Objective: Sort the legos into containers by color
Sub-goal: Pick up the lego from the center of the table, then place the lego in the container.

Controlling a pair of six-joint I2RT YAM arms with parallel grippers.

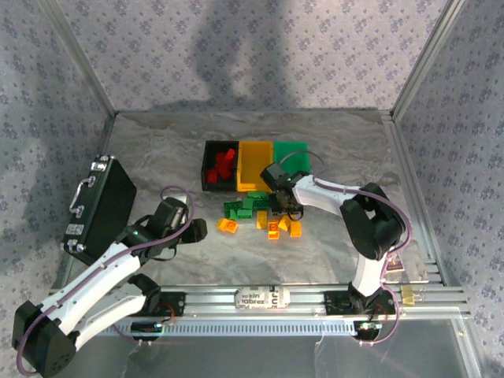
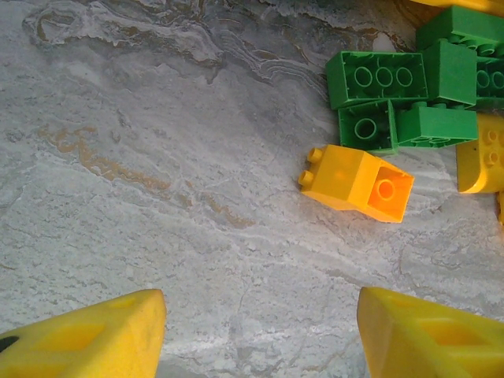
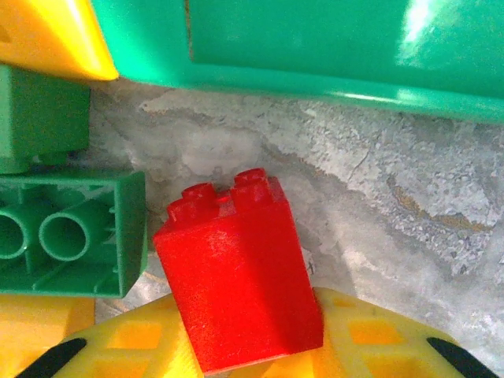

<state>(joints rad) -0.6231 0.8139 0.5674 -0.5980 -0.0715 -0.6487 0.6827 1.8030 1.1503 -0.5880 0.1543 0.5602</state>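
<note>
Legos [image 1: 260, 214] lie in a loose pile of green and yellow pieces at center of the top view, just below the three bins. Red brick [image 3: 236, 287] is clamped between the yellow fingers [image 3: 126, 350] of the right gripper [image 3: 252, 350], lower middle of the right wrist view, studs up, tilted left. Green bin [image 3: 315, 47] wall runs across the top there, yellow bin [image 3: 47, 31] corner upper left, green bricks [image 3: 71, 236] at left edge. Black bin [image 1: 206, 177] holds red pieces, leftmost of the three. Left gripper [image 2: 260, 346] hovers over bare table [image 2: 157, 197], jaws apart, nothing between them. Yellow brick [image 2: 354, 183] lies on its side right of center in that view. Black case [image 1: 102, 205] stands at the left of the top view.
</note>
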